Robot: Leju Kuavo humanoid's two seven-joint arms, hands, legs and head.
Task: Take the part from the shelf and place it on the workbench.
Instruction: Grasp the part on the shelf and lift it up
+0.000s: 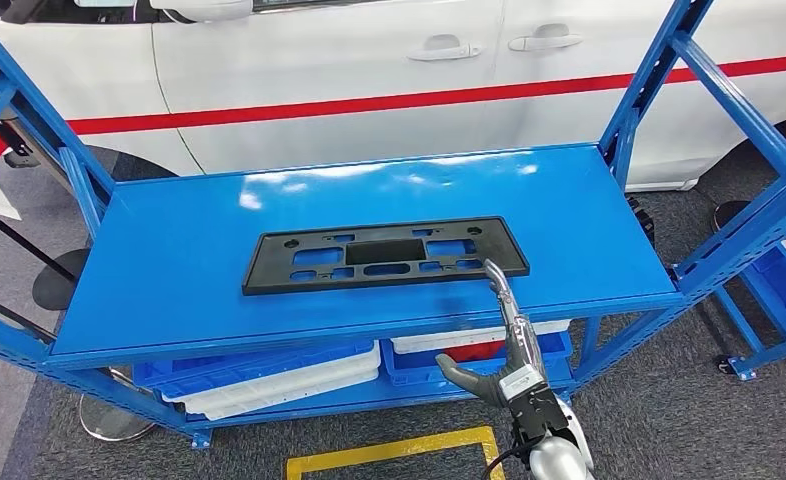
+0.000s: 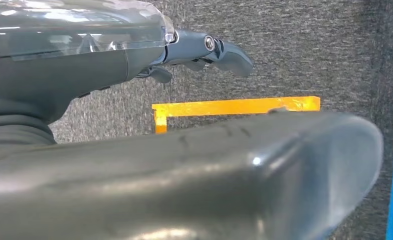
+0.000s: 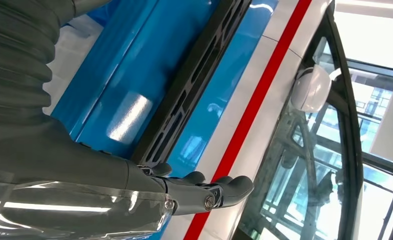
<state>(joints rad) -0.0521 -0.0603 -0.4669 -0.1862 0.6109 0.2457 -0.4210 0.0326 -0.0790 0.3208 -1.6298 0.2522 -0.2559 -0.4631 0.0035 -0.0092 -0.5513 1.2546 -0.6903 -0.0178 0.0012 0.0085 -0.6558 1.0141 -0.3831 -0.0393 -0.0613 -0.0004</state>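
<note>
The part is a flat black plastic plate (image 1: 384, 254) with several cut-outs, lying lengthwise in the middle of the blue shelf top (image 1: 189, 250). My right hand (image 1: 509, 345) rises from below the shelf's front edge with its fingers stretched out and apart, the fingertips (image 1: 493, 270) reaching the plate's near right corner. It holds nothing. In the right wrist view the plate (image 3: 194, 85) runs along the blue shelf beyond my extended fingers (image 3: 219, 190). My left hand (image 2: 204, 50) hangs over dark carpet, fingers loosely extended and empty.
A white car (image 1: 369, 70) with a red stripe stands right behind the shelf. Blue uprights (image 1: 659, 70) frame the shelf's ends. Blue bins (image 1: 269, 375) with white contents sit on the lower level. Yellow floor tape (image 1: 399, 450) marks the carpet in front.
</note>
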